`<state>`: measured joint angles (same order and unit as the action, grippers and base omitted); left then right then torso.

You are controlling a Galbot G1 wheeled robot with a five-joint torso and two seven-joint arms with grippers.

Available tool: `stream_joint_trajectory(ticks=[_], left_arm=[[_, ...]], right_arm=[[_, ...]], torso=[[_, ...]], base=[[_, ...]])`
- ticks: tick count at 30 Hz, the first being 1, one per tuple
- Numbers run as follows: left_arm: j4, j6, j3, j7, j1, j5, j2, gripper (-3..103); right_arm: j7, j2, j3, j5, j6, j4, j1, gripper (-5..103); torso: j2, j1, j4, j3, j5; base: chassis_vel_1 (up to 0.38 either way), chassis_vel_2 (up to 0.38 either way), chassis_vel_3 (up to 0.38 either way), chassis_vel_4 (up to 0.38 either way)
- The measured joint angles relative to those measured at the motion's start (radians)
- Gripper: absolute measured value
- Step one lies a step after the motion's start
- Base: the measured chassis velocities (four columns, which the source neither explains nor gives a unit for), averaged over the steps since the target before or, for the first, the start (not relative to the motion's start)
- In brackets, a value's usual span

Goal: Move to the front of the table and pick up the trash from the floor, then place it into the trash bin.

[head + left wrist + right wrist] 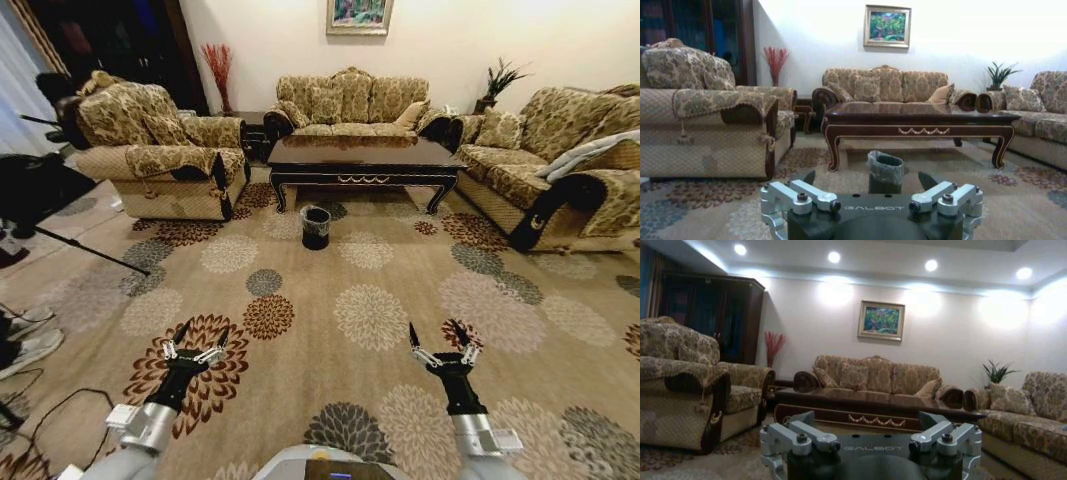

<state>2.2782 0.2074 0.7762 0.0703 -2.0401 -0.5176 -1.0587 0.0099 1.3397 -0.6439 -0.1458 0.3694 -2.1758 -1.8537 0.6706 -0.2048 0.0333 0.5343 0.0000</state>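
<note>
While both arms are held low over the floor (300,300), left claw (194,340) and right claw (443,343) are spread, empty; trash bin (315,226) is seen before the worktop's (360,158) front edge.

You see the right pincer (870,424) with its fingers (803,418) spread apart, aimed at the table (873,407). A sofa (873,377) stands behind the table, beneath a framed painting (880,320).
</note>
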Motion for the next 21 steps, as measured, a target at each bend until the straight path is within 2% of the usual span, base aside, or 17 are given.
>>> stream_joint_trajectory(ticks=[21], left_arm=[[0.000, 0.000, 0.000, 0.000, 0.000, 0.000, 0.000, 100]], right_arm=[[0.000, 0.000, 0.000, 0.000, 0.000, 0.000, 0.000, 100]], torso=[[0.092, -0.038, 0.0000, 0.053, 0.0000]], base=[[0.000, 0.000, 0.000, 0.000]])
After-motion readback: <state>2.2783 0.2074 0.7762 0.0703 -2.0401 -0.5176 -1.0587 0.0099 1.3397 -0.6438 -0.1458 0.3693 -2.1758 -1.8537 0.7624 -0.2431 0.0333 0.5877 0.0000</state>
